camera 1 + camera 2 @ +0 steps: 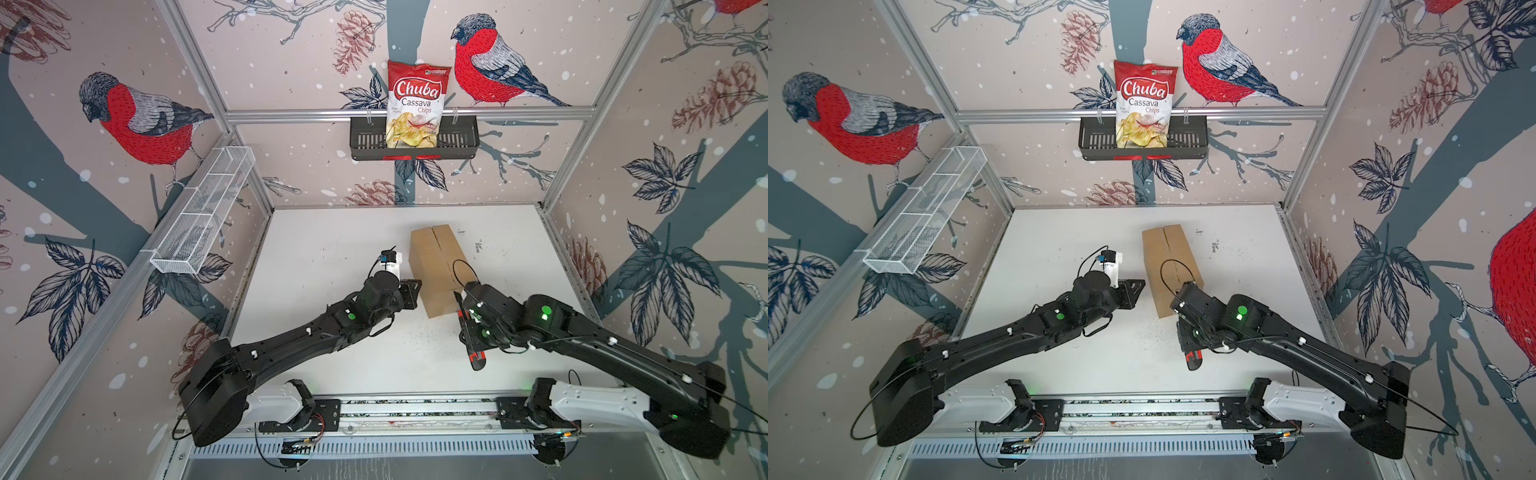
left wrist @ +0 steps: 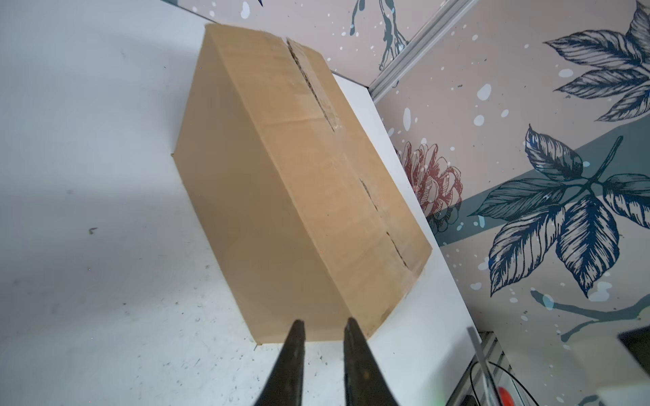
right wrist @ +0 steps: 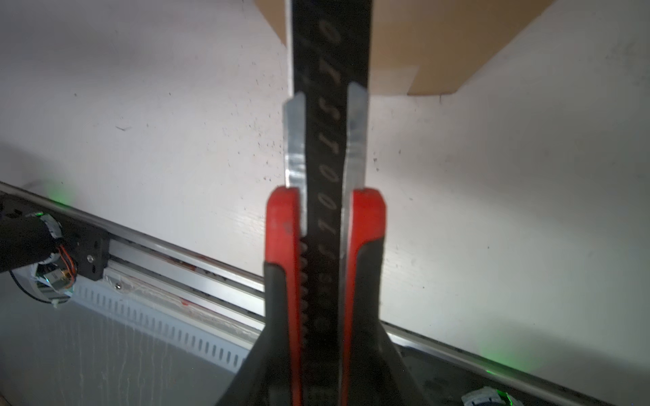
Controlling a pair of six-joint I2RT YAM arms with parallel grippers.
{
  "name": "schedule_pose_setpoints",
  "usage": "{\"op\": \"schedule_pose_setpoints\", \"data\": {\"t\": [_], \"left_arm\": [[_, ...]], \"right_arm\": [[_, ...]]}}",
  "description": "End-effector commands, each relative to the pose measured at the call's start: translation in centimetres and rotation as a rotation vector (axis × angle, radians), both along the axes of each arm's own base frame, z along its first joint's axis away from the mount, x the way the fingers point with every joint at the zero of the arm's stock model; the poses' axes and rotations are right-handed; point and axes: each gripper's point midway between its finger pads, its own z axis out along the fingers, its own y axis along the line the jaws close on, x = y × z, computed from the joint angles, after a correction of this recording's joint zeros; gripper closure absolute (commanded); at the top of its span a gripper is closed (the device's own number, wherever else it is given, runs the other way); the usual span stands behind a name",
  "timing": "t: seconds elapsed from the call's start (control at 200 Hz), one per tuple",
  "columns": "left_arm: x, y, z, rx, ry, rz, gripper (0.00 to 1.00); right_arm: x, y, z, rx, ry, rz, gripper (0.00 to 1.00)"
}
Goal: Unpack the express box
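Both top views show the express box (image 1: 434,266) (image 1: 1171,262), an oblong carton of plain brown corrugated cardboard. It lies on the white table (image 1: 332,249) out in front of the black slotted wall basket (image 1: 365,143), slightly to the basket's right. Its top flaps lie shut, with a dark slit along the middle seam. The left gripper (image 1: 412,293) (image 2: 325,325) sits just beside the box's long side, at the end farther from the basket, its jaws a little apart and empty. The right gripper (image 1: 469,328) is by that same far end, clamped on a red-and-black utility knife (image 3: 323,218) whose black blade points at the box. A red-and-white chips bag (image 1: 417,104) stands in the basket.
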Motion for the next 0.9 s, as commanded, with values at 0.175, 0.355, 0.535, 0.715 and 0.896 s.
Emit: {"op": "schedule_pose_setpoints", "data": {"t": [0.175, 0.355, 0.535, 0.715, 0.896], "left_arm": [[1.4, 4.8, -1.0, 0.046, 0.033, 0.087, 0.76], [3.3, 6.1, -0.7, 0.062, 0.038, 0.097, 0.76], [5.9, 6.4, -0.9, 0.083, 0.06, 0.085, 0.76], [8.5, 5.7, -1.2, 0.11, 0.074, 0.069, 0.77], [10.3, 4.2, -1.8, 0.127, 0.089, 0.04, 0.77]], "right_arm": [[8.3, -0.6, 5.5, -0.042, -0.215, -0.073, 0.89], [13.3, -3.4, 8.0, -0.054, -0.258, -0.134, 0.89], [17.3, -8.9, 7.0, -0.14, -0.269, -0.264, 0.89], [20.3, -11.2, 4.2, -0.167, -0.251, -0.283, 0.89], [22.5, -10.5, 0.5, -0.136, -0.2, -0.223, 0.89]]}}
